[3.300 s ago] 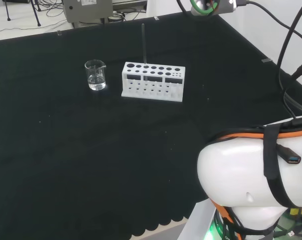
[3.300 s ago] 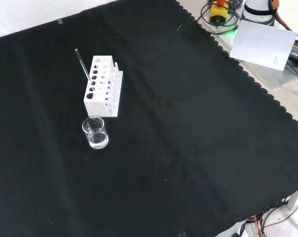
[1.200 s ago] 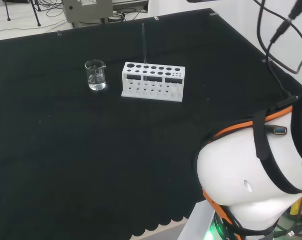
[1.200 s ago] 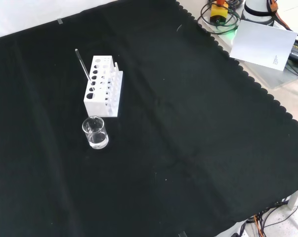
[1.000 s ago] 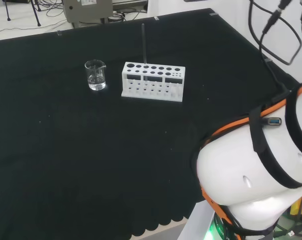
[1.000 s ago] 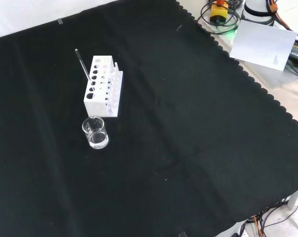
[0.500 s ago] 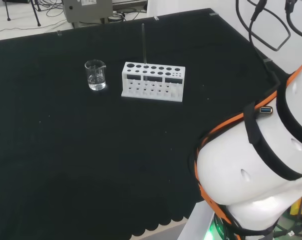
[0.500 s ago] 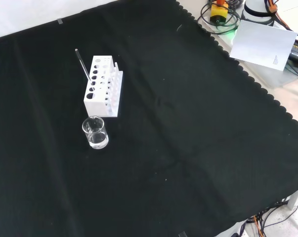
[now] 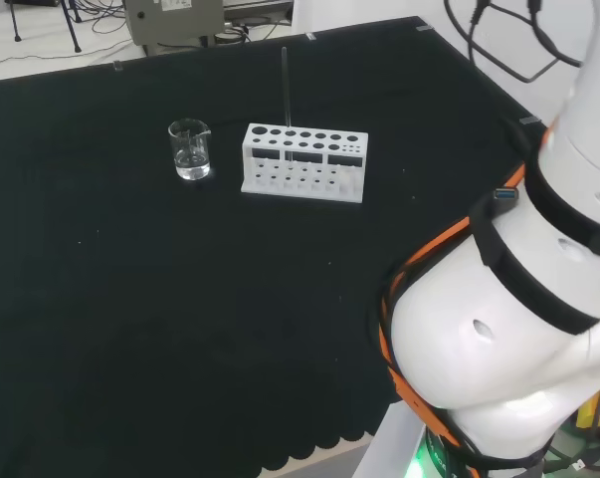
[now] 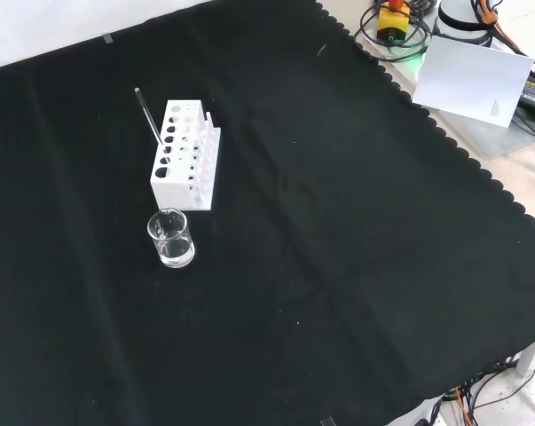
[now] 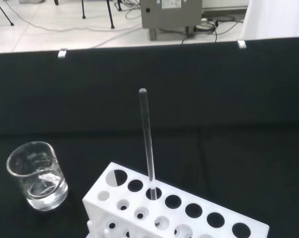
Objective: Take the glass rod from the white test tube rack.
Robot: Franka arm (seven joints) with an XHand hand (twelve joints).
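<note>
- We see the white test tube rack [image 9: 304, 162] standing on the black cloth [image 9: 180, 299], and we take it as our landmark.
- The glass rod [image 9: 286, 95] stands upright in one of the rack's holes (in the wrist view it sits in the third hole along the back row), rising well above the rack's top.
- In the front view the rod [image 10: 148, 115] leans slightly away from the rack [image 10: 186, 155].
- A small clear beaker [image 9: 190, 149] stands just beside the rack's left end in the head view, apart from it; it appears to hold a little clear liquid.
- We cannot tell whether the hand is released or clenched.
- The arm's white links [image 9: 499, 329] stand well to the right of the rack in the head view.
</note>
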